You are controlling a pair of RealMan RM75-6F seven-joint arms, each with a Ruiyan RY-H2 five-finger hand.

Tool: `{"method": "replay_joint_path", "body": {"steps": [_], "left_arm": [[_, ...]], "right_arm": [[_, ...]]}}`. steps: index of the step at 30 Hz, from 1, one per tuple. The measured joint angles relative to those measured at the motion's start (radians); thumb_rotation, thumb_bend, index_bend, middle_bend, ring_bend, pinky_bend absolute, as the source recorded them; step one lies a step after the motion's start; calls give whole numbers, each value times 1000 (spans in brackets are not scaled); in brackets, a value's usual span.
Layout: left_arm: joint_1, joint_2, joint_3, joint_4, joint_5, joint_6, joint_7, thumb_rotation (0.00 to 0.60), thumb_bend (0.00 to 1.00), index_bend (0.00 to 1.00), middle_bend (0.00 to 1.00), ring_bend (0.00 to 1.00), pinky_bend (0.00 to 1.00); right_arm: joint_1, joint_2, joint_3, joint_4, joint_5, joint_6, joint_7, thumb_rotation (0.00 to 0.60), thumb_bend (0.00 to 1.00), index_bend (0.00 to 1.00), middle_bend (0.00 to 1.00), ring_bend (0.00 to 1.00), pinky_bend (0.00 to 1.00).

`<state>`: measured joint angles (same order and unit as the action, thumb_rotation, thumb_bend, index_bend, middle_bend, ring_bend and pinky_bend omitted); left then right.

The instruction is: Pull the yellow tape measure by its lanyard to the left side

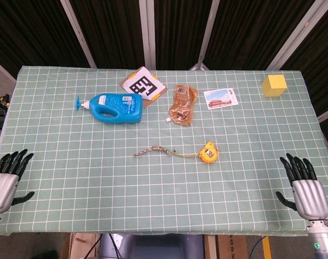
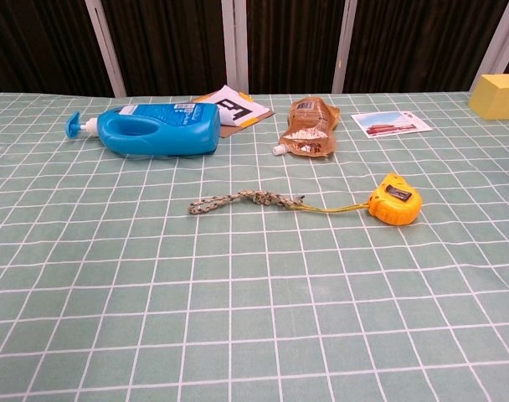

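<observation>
The yellow tape measure (image 1: 209, 152) (image 2: 394, 199) lies on the green checked tablecloth (image 1: 99, 172), a little right of centre. Its braided lanyard (image 1: 155, 151) (image 2: 242, 199) stretches out to the left of it, flat on the cloth. My left hand (image 1: 5, 180) hovers at the table's front left corner, fingers spread and empty, far from the lanyard. At the front right edge my right hand (image 1: 305, 187) is likewise spread and empty. Neither hand shows in the chest view.
A blue detergent bottle (image 1: 111, 107) lies on its side at the back left. Behind it is a printed marker card (image 1: 143, 84). A brown pouch (image 1: 182, 104), a postcard (image 1: 220, 99) and a yellow cube (image 1: 274, 85) lie toward the back right.
</observation>
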<state>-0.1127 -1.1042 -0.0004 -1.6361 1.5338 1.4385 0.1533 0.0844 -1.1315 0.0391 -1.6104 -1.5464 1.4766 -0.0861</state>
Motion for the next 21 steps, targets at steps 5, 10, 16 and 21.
{"method": "replay_joint_path", "body": {"steps": [5,10,16,21], "left_arm": [[-17,8,-12,-46,-16,-22,17,600,0,0,0,0,0],[-64,0,-53,-91,-37,-56,67,600,28,57,0,0,0],[-149,-45,-120,-159,-119,-133,158,600,132,259,2,0,1],[-233,-120,-176,-184,-224,-196,277,600,196,346,44,0,19]], "right_arm": [[4,5,-4,-6,-2,-10,11,600,251,0,0,0,0],[6,8,-6,-10,-2,-17,23,600,251,0,0,0,0],[9,10,-8,-14,-4,-24,34,600,251,0,0,0,0],[10,13,-9,-14,-2,-27,49,600,251,0,0,0,0]]}}
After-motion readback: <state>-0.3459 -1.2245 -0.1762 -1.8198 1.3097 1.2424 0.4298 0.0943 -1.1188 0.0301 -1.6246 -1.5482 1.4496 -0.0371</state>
